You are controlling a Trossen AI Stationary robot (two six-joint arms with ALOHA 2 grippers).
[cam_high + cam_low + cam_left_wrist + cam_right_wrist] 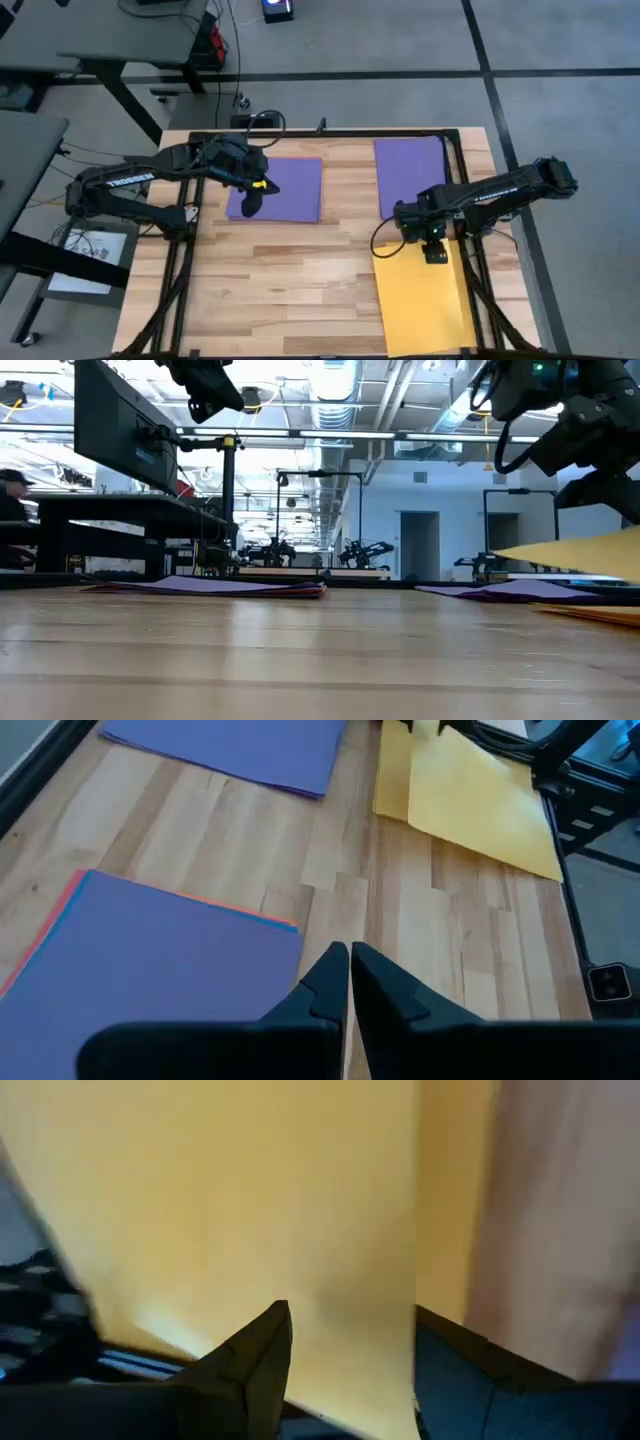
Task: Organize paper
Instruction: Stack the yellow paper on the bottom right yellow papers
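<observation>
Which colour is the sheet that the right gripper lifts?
Yellow: the sheet at the right gripper shows best in the high view.

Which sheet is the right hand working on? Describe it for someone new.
On the wooden table, look to the near right corner, below the right purple stack. The yellow sheet there is lifted at its far end by the right hand; beneath it is more yellow paper.

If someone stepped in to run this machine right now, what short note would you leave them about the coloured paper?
Left pincer: shut, empty, raised above the left stack of thin flat sheets topped with purple.
Right pincer: fingers either side of a lifted yellow paper sheet, its edge raised off the pale wooden table.
Done: two purple-topped piles lie at the far side, the second one on the right.
Left: more yellow paper at near right probably needs sorting.
</observation>
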